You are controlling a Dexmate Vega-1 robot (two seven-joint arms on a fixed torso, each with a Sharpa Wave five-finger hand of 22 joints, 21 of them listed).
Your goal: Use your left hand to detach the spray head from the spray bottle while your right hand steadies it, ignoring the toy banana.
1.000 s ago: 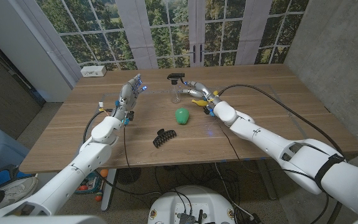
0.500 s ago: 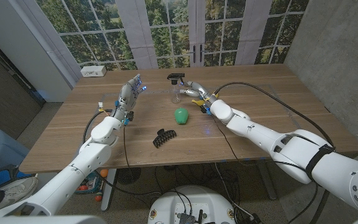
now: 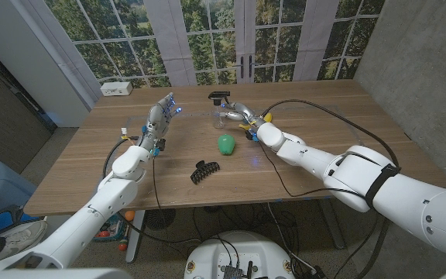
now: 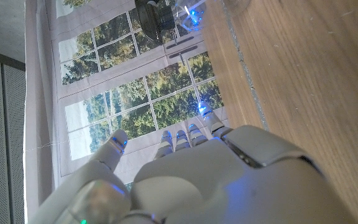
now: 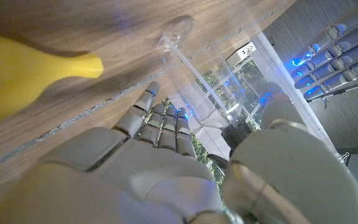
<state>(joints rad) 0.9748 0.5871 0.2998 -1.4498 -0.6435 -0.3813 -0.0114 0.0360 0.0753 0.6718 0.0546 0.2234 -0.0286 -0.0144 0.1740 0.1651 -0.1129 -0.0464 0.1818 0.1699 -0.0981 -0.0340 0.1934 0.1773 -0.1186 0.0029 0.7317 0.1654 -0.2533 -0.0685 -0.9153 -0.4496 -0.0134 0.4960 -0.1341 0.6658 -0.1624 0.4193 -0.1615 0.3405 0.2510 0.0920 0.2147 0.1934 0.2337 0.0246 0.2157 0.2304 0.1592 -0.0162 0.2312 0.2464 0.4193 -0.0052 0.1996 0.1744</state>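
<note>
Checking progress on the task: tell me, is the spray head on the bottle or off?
On: the black spray head sits atop the upright clear spray bottle.

A long wooden table (image 3: pixel 76 167) stands in front of a hanging cloth printed with big windows (image 3: pixel 215 39). The windows have white frames that cut them into many small squares. Green trees (image 3: pixel 99 27) are printed on the cloth too. The cloth is pale between the windows. On the right is a rough grey wall (image 3: pixel 416 54). On the left is a dark panel (image 3: pixel 2 101) beside a light grey wall. The floor (image 3: pixel 60 139) is grey. A white box (image 3: pixel 116 88) sits on the far left corner of the table.
</note>
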